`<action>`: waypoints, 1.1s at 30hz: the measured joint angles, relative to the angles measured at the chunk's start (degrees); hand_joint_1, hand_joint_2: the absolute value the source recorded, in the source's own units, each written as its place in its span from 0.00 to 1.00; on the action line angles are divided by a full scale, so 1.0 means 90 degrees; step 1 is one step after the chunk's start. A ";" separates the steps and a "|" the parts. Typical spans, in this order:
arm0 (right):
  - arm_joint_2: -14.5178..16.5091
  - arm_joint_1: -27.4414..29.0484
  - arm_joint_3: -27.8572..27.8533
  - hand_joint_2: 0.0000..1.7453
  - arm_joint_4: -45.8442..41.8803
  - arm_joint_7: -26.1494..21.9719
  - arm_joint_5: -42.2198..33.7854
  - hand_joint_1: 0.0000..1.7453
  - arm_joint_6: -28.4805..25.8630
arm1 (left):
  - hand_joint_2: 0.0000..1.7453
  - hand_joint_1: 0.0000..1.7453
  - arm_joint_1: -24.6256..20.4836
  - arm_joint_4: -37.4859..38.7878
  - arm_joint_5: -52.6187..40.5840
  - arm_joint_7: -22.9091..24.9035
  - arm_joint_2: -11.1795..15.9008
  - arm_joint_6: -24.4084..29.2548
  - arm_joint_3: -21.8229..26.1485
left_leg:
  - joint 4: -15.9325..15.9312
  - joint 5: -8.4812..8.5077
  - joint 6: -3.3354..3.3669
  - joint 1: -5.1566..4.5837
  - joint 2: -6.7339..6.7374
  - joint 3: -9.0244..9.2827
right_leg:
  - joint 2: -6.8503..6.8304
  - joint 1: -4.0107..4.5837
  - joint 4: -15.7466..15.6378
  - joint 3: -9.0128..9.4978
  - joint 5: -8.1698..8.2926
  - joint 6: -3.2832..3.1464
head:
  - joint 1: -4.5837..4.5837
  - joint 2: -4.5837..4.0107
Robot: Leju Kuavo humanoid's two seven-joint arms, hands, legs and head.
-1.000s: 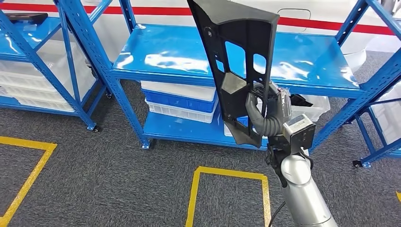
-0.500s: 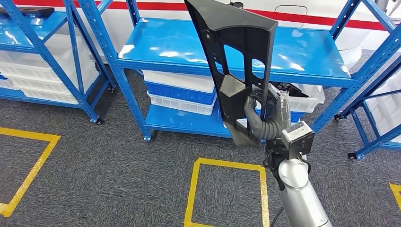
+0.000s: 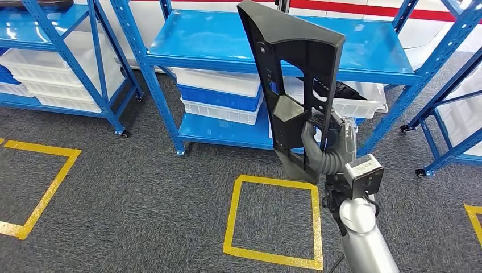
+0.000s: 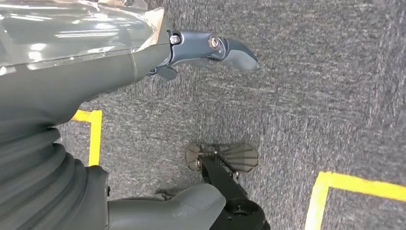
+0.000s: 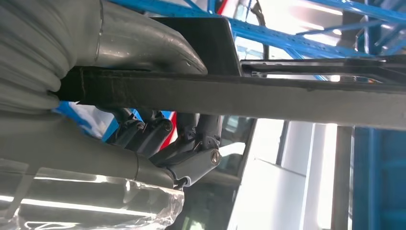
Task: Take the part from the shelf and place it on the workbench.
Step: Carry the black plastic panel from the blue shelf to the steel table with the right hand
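Right hand [image 3: 324, 149] of your robot was clamped around the lower edge of the tall black plastic panel with cut-out windows [image 3: 295, 85], thumb on one face and the darker fingers [image 5: 184, 143] wrapped against the other, as the right wrist view [image 5: 230, 96] confirmed. You could see the part held upright and lifted clear of the blue metal shelf rack [image 3: 216, 42], out in front of its upper deck and touching none of it. So the first half of the job looked done: the part was off the shelf and securely in hand.

What you had left was the whole delivery. No workbench appeared in the head view, which showed the grey carpet floor with yellow taped squares [image 3: 273, 222] below the arm and white and blue plastic crates [image 3: 219, 96] on the lower shelf level. You would judge that the robot needed to turn and walk to the bench, then set the panel down and let go.

Your left hand [image 4: 210, 48] hung over the carpet holding nothing, its fingers loosely extended, so it was free to steady the panel if needed.
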 joint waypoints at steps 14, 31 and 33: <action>0.0017 0.0129 0.0000 1.00 -0.0115 0.0000 0.0185 1.00 -0.0047 | 1.00 0.00 -0.0001 -0.0034 -0.0053 0.0003 0.0041 -0.0005 -0.0003 | -0.0044 -0.1212 0.0144 -0.0040 -0.0077 0.1248 | -0.0045 0.0095 0.0079 -0.0884 0.0862 -0.0125 | -0.0056 0.0000; 0.0053 0.0326 0.0001 1.00 -0.0194 0.0024 0.0551 1.00 -0.0054 | 1.00 0.00 0.0037 -0.0034 -0.0110 0.0028 -0.0003 0.0103 0.0001 | 0.0060 -0.0481 -0.0015 0.0004 -0.0036 0.0339 | 0.0018 -0.0059 0.0126 -0.0288 0.0232 0.0079 | -0.0019 0.0000; 0.0067 0.0325 0.0002 1.00 -0.0194 0.0024 0.0574 1.00 -0.0054 | 1.00 0.00 0.0047 -0.0034 -0.0110 0.0028 -0.0004 0.0109 0.0002 | 0.0342 -0.0708 -0.0065 0.0043 -0.0047 0.0208 | -0.0027 -0.0082 0.0126 -0.0326 0.0289 -0.0047 | -0.0039 0.0000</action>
